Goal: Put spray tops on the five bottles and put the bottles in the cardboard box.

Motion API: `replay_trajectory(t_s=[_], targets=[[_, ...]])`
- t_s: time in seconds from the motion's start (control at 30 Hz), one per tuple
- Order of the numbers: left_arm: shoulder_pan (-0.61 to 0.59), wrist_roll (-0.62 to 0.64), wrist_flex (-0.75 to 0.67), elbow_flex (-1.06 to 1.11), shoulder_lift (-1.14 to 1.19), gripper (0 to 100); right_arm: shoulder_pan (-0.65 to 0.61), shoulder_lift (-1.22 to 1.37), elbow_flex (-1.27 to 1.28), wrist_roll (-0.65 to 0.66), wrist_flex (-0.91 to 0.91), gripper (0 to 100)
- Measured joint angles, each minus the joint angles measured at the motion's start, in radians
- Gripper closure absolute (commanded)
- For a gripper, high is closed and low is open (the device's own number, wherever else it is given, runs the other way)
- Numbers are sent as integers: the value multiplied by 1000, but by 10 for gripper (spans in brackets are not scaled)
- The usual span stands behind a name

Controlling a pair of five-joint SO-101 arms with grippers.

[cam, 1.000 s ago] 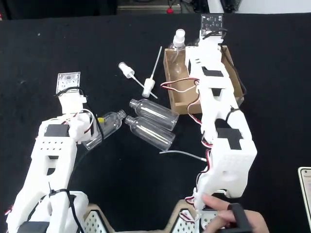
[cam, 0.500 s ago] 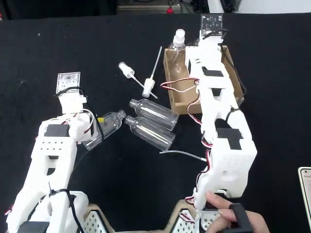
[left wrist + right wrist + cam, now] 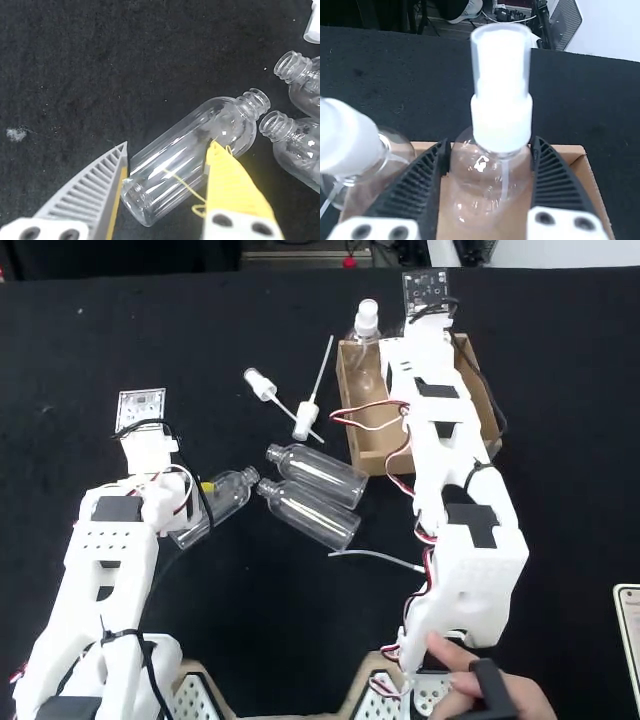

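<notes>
Clear bottle [image 3: 200,130] lying under left claw [image 3: 170,150], outstretched right claw [image 3: 490,150] pinching capped bottle [image 3: 500,100] in box [image 3: 565,151]

Black table [image 3: 560,390], white wall [image 3: 610,25] behind

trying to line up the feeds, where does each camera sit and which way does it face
high: fixed above the table, looking down; shows left arm, right arm, a person's hand.
left wrist: on the left arm, aimed down at the open bottle under the left claw.
right wrist: on the right arm, aimed across the box at a capped bottle in the right claw.
shared: high and left wrist both show the open bottle.
</notes>
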Motion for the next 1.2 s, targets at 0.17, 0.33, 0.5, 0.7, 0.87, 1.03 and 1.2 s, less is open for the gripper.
replay_trajectory(t_s=[0.17,0.33,0.5,0.7,0.87,1.03,1.2], targets=[[0,0,0,0,0,758,0,0,0,0,0,807],[0,0,0,0,0,758,0,0,0,0,0,807],[0,0,0,0,0,758,0,0,0,0,0,807],[0,0,0,0,0,758,0,0,0,0,0,805],[0,0,0,0,0,758,0,0,0,0,5,707],[0,0,0,0,0,758,2,3,2,0,63,681],[0,0,0,0,0,758,0,3,2,0,68,681]])
